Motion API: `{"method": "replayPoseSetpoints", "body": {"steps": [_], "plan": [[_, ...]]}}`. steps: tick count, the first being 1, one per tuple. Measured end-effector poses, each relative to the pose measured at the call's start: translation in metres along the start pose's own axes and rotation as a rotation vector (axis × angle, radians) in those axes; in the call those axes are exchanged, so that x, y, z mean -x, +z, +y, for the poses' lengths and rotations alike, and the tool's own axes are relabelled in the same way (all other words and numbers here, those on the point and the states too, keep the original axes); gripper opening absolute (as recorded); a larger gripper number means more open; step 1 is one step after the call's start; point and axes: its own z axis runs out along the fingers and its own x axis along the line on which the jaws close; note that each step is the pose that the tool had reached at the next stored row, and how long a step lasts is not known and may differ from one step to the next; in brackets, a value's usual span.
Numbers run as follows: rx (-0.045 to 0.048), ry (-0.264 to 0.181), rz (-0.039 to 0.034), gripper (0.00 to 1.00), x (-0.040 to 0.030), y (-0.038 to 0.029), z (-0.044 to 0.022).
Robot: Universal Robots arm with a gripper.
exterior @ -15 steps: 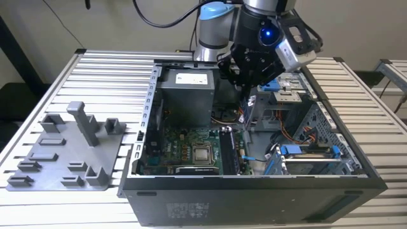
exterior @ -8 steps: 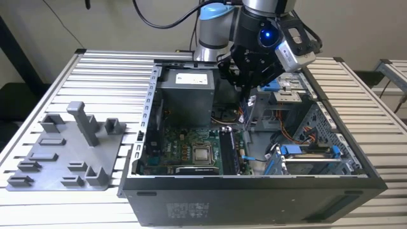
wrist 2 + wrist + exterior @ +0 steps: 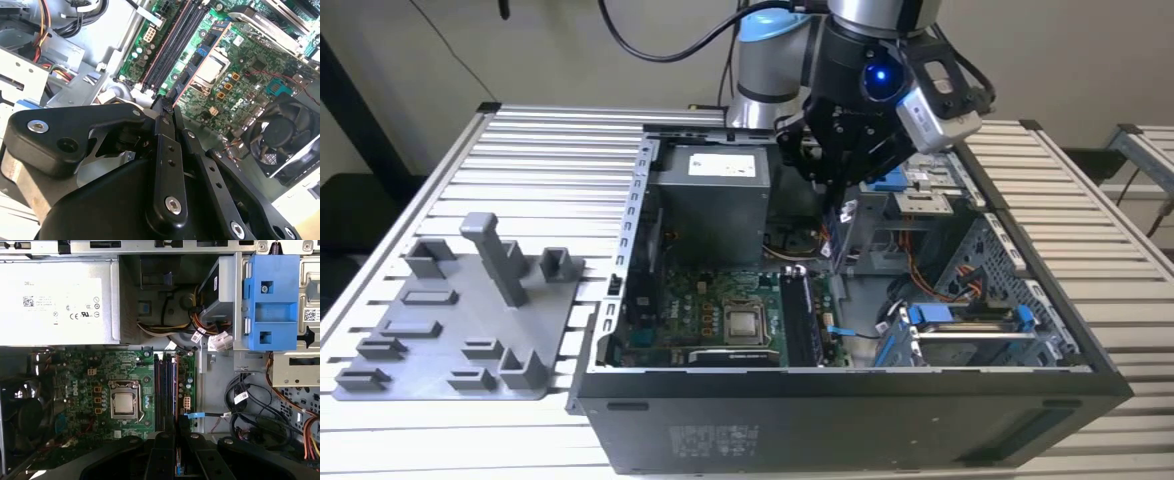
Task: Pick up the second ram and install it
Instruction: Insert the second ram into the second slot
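Slatted metal tabletop [image 3: 560,150] carried the open computer case [image 3: 854,410], and I hung over it. Nearest to me, my gripper [image 3: 162,107] was clenched on the second ram [image 3: 172,92], pinching it by one end so that the stick pointed out sideways over the case. In both wrist views I saw it edge-on, a thin dark strip with an orange-lit edge [image 3: 176,390]. In the exterior view it reached out from my fingers [image 3: 825,178], clear of the boards beneath.

Just under the stick lay the memory slots [image 3: 162,390], long dark channels running the same way as the ram. Beside them sat the motherboard [image 3: 100,375] with its bare processor in the socket [image 3: 124,404]. Farther off were the power supply [image 3: 55,302] and the blue drive bracket [image 3: 272,300].

Doing this well, I judged, meant holding the ram parallel to the free slot, centred over it, and pressing straight down without tilt. Whether the slot's latches stood open I could not tell.
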Motion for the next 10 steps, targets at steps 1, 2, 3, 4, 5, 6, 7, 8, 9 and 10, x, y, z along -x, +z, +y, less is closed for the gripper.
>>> {"method": "replayPoseSetpoints", "body": {"steps": [1,2,3,4,5,6,7,8,9,10], "plan": [[0.0000,0.000,0.0000,0.14,0.0000,0.0006,0.0000],[0.0001,0.000,0.0000,0.14,0.0000,0.0013,0.0000],[0.0000,0.000,0.0000,0.14,-0.0001,0.0020,0.0000],[0.0000,0.000,0.0000,0.14,-0.0001,0.0028,0.0000],[0.0000,0.000,0.0000,0.14,-0.0001,0.0035,0.0000],[-0.0001,0.000,0.0000,0.14,-0.0001,0.0043,0.0000],[-0.0003,0.000,0.0000,0.14,-0.0001,0.0050,0.0001],[-0.0005,0.000,0.0000,0.14,-0.0001,0.0058,0.0001],[-0.0016,0.000,-0.0001,0.14,0.0000,0.0063,0.0001],[-0.0019,0.000,0.0000,0.14,0.0000,0.0063,0.0001]]}}
